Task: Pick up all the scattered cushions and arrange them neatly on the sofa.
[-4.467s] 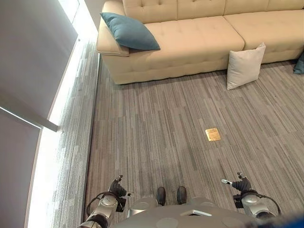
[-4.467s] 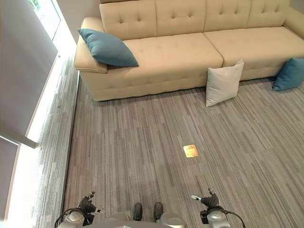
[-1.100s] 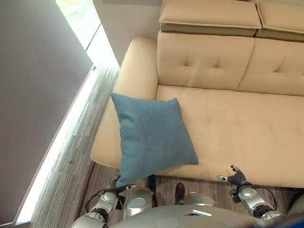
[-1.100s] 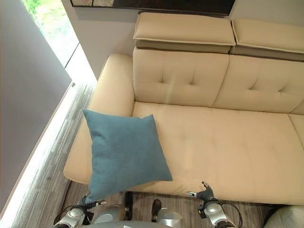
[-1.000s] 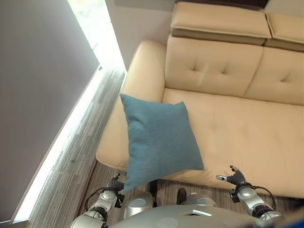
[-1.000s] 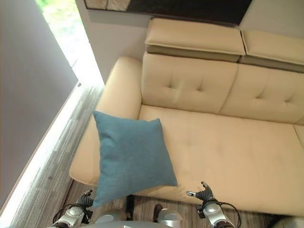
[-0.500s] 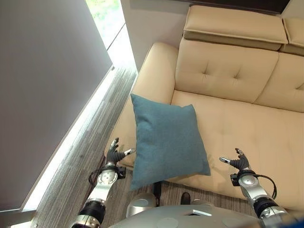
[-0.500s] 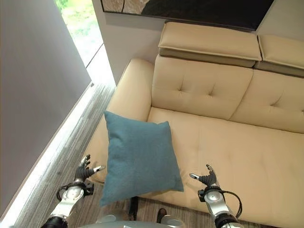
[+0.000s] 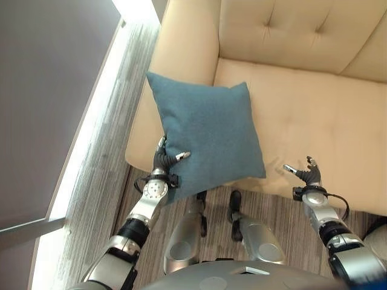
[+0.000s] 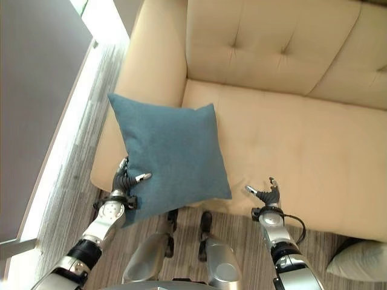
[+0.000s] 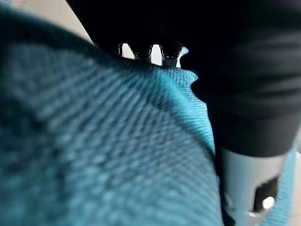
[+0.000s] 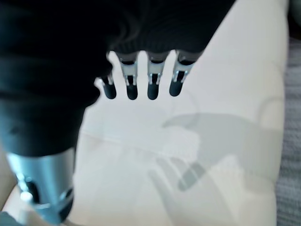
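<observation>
Left hand (image 9: 164,162) has reached teal cushion (image 9: 208,133)

You've got 1 teal cushion (image 9: 205,136) lying tilted on the beige sofa (image 9: 302,121) seat's left front edge, overhanging.

A plain teal cushion (image 9: 208,138) lies on a cream, button-tufted sofa (image 9: 314,115) above grey-striped carpet (image 9: 103,181).

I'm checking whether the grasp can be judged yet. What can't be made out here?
- Left hand: its fingers lie behind the blue cushion's edge in the eye views.
- Left wrist view: cushion fabric blurred, too close.
- Pale cushion on the floor: cut off by the picture's corner.
</observation>
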